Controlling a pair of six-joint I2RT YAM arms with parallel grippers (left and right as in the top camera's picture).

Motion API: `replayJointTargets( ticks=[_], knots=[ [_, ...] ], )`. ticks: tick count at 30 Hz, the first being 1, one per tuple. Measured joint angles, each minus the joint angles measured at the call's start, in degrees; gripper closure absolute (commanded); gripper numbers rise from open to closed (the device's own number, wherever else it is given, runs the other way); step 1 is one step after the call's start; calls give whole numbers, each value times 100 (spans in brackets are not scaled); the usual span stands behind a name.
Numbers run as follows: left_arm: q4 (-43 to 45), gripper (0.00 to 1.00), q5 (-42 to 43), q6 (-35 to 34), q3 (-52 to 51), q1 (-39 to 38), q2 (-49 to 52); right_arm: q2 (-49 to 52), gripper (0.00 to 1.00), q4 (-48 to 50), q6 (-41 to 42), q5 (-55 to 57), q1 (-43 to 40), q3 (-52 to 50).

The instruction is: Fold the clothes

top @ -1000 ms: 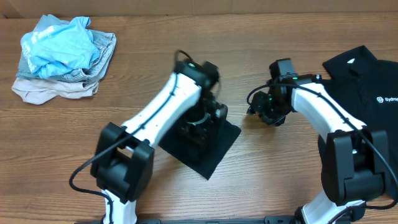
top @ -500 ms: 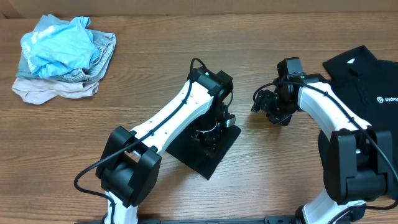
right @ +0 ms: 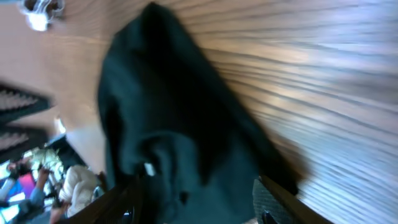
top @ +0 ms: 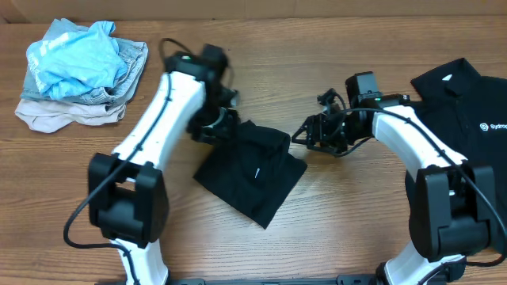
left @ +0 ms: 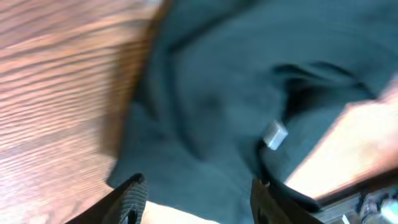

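Observation:
A plain black shirt lies folded into a small diamond at the table's middle, its white neck label facing up. My left gripper hovers at the shirt's upper left edge, open with nothing between its fingers. In the left wrist view the shirt and label show beyond the left gripper. My right gripper is open just off the shirt's right corner. The right wrist view looks over the right gripper onto the same shirt. A collared black shirt with white chest lettering lies flat at the far right.
A heap of light-blue, grey and beige garments sits at the back left corner. The right arm's base stands over the collared shirt's lower part. Bare wood table surrounds the folded shirt.
My left arm swung off the top of the folded shirt toward the upper left and its gripper opened. My right gripper moved left, closer to the shirt's right corner.

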Motion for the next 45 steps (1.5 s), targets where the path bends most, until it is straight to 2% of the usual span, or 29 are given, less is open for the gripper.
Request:
replayJointTargets(
  ticks=[2, 3, 11, 14, 16, 20, 28, 32, 35, 36, 37, 41, 44, 45],
  knots=[
    [236, 43, 79, 0, -400, 118, -13, 0, 57, 271, 162, -66, 181, -2],
    [385, 44, 146, 0, -634, 136, -13, 0, 58, 407, 295, -39, 275, -4],
    [1397, 45, 695, -2, -2181, -17, -13, 0, 59, 964, 1506, 669, 765, -11],
    [1620, 44, 807, -4, -2516, -44, -39, 0, 83, 960, 1937, 1047, 863, -11],
    [1731, 44, 839, -7, -2627, -37, -136, 0, 96, 979, 2159, 1261, 946, -11],
    [1812, 40, 874, -9, -2699, -37, -190, 0, 96, 782, 2315, 1464, 1045, -9],
    [1834, 28, 997, -44, -2706, -37, -208, 0, 94, -997, 2358, 2406, 776, 59],
    [1838, 22, 1106, -68, -2706, -26, -223, 0, 85, -1189, 2323, 2883, 529, 66],
    [1847, 21, 1141, -90, -2706, -26, -227, 0, 62, -1189, 2166, 3123, 444, 72],
    [1847, 21, 1150, -92, -2706, -26, -227, 0, 58, -1191, 2083, 3187, 409, 76],
    [1845, 20, 1161, -94, -2706, -26, -227, 0, 58, -1193, 1991, 3239, 391, 81],
    [1648, 27, 1224, -7, -2684, -17, -227, -2, 58, -1397, 1685, 3357, 354, 164],
    [973, 31, 1311, 210, -2562, 31, -195, -24, 58, -1515, 1425, 3283, 354, 293],
    [791, 38, 1351, 291, -2465, 57, -184, -52, 59, -1517, 1327, 3195, 354, 334]
  ],
)
